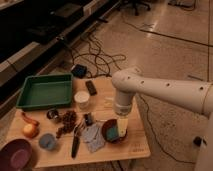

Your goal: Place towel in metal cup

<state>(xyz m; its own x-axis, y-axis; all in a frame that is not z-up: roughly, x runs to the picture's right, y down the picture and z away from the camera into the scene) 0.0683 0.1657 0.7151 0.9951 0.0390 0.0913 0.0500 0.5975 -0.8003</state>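
The towel (93,137), a pale grey-blue speckled cloth, lies flat on the wooden table (135,145) near its front edge. The metal cup (52,114), small and shiny, stands to the towel's far left, below the green tray. My gripper (122,129) hangs down from the white arm (165,92) over the right side of the dark red bowl (111,131) that holds a teal block. It is just to the right of the towel and far from the metal cup.
A green tray (45,90) sits at the back left, with a white cup (81,99) and a black remote (91,87) beside it. A dark fruit cluster (67,121), a black tool (75,145), a blue-grey cup (47,141), an orange fruit (30,130) and a purple bowl (15,154) fill the left.
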